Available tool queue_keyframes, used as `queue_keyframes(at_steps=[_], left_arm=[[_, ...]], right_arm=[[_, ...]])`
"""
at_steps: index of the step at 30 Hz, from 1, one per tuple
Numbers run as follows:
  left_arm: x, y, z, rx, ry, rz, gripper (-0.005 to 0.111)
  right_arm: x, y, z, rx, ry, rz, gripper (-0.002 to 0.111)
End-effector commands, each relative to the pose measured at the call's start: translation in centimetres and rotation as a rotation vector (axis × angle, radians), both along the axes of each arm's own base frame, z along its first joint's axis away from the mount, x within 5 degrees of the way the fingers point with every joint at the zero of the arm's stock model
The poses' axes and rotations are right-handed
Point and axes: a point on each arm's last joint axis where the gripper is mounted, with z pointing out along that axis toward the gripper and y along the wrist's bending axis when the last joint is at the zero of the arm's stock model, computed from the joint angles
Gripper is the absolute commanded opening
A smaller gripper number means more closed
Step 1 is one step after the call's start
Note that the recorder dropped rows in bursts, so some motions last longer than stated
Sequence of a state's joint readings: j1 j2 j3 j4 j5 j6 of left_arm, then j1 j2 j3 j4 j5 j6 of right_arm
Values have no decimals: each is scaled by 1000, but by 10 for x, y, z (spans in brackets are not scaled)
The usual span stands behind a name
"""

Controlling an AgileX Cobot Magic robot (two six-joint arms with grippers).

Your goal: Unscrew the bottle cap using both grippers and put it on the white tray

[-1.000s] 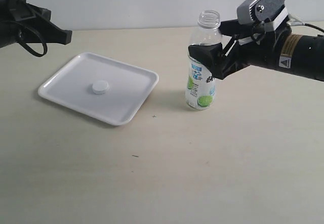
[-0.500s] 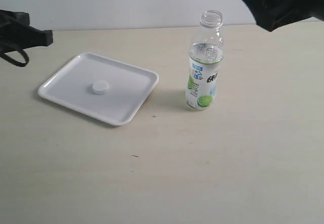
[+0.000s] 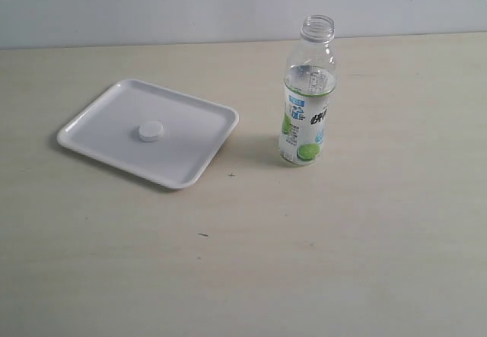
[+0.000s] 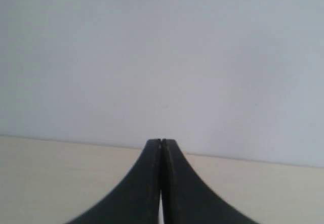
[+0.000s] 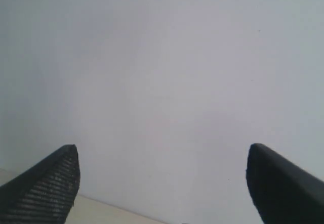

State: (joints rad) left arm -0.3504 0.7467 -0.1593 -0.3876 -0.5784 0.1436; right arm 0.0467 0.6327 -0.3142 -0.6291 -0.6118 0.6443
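The bottle cap (image 3: 151, 131), small, round and white, lies in the middle of the white tray (image 3: 202, 154) on the left of the table. The bottle (image 3: 307, 97) stands upright to the tray's right, its threaded neck uncapped. Only a small dark piece of my right arm shows in the exterior view, in the top right corner. In the left wrist view my left gripper (image 4: 161, 144) is shut with nothing between its black fingers, facing a pale wall above the table edge. In the right wrist view my right gripper (image 5: 162, 155) is open wide, its ribbed fingertips (image 5: 63, 176) far apart, also facing the wall.
The beige tabletop (image 3: 251, 253) stretches in front of the tray and bottle. A pale wall (image 3: 190, 6) rises behind the table's far edge.
My right gripper rose away from the bottle and left the exterior view. The left arm drew back off the left edge. Cap, tray and bottle have not moved.
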Motion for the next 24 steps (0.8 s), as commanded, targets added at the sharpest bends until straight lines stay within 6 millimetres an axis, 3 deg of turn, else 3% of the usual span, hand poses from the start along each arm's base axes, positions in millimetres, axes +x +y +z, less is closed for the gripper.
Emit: queue_keyframes(at_steps=[1,4,11,18,24], left_arm=[[-30,10,-17,-93,-121,-12,0],[-39,14,-16,-161,-140,-19,0],[-54,5,-5,-98,-264,-153,0],[-51,2,-26,-212,8,-183,0],[-52,1,-39,-187,147,-181,0]], right_arm=[[-12,-4,-9,31,42,-27,84],[-16,-4,-16,24,55,-36,84],[-19,-1,-34,49,103,14,84],[-19,-2,-39,144,164,29,84],[-19,-2,-39,148,165,29,84]])
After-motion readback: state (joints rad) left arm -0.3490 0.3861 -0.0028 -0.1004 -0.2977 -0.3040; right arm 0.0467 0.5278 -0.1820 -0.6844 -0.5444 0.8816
